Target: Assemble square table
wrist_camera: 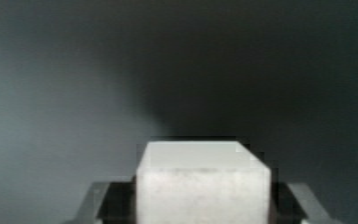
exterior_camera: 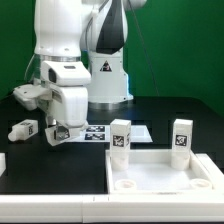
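The square table's white slab (exterior_camera: pixel 160 170) lies rim-up at the exterior view's lower right. Two tagged white legs (exterior_camera: pixel 120 135) (exterior_camera: pixel 181 138) stand upright at its far corners. My gripper (exterior_camera: pixel 57 131) hangs low over the table at the exterior view's left, shut on a third white leg (wrist_camera: pixel 202 180). In the wrist view that leg fills the gap between the two dark fingers (wrist_camera: pixel 108 202). A further tagged leg (exterior_camera: pixel 22 130) lies on the table just left of the gripper.
The marker board (exterior_camera: pixel 108 131) lies flat between the gripper and the slab. The robot's white base (exterior_camera: pixel 108 70) stands behind it. A white bar end (exterior_camera: pixel 2 162) shows at the exterior view's left edge. The tabletop is black.
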